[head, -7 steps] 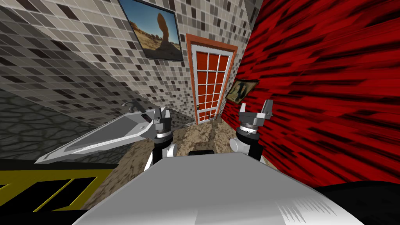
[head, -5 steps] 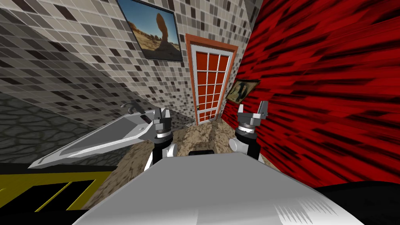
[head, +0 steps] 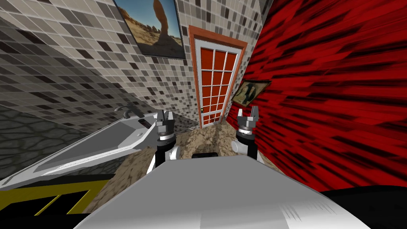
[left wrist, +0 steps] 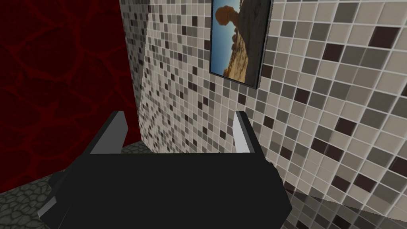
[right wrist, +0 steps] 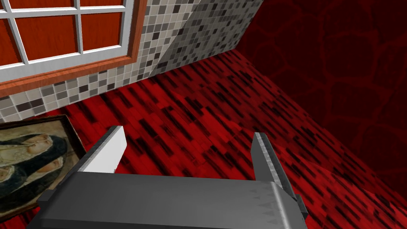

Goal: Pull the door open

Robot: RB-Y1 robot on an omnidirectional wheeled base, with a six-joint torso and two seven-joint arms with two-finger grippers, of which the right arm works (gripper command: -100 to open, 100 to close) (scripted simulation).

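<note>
Well ahead of both sets of jaws, at the far end of a narrow room, stands the door (head: pixel 214 85). It is a white leaf with a grid of red panes, set in an orange-brown frame (head: pixel 192 79) and lying closed within it. Its small dark handle (head: pixel 202 110) sits low on the edge nearer the left jaws. Both arms are well apart from the door, and in the head view it rises between the two sets of jaws.

The left jaws stand wide open and hold nothing; their fingers (left wrist: pixel 115 133) point up at a grey and beige tiled wall (left wrist: pixel 338 99). On that wall, beyond the jaws, hangs a large picture (left wrist: pixel 238 39) of a rock spire under a blue sky. Just outside the left jaws lies a long white basin (head: pixel 107 141), with a curved dark faucet (head: pixel 125 111) at its far end.

The right jaws are also spread wide and empty; their fingers (right wrist: pixel 105 149) face a red wall streaked with black (right wrist: pixel 222 111). A small dark-framed painting (right wrist: pixel 28 159) hangs on it just beyond one finger. Farther past that painting, one end of the door's frame meets the tiles. A mottled brown floor (head: pixel 206 137) runs from below the jaws to the door's foot.
</note>
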